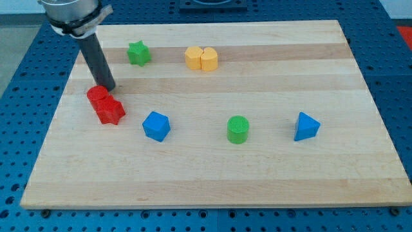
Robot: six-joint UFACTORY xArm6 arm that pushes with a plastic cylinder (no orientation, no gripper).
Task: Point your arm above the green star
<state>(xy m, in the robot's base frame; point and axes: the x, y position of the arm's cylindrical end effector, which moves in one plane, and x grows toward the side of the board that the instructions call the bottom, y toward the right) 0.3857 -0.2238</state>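
Nearest the camera sit the blue cube (156,125), the green cylinder (238,129) and the blue wedge-like block (306,126), spread across the pale wooden table (257,174), which rests on a blue perforated bench (19,77). There is no pincer here, only a dark rod holding nothing, and my tip (109,88) sits just above the two touching red blocks (105,105) at the view's left. The green star (138,53) lies up and to the right of the tip, near the table's top edge and left of the yellow pair (201,58).
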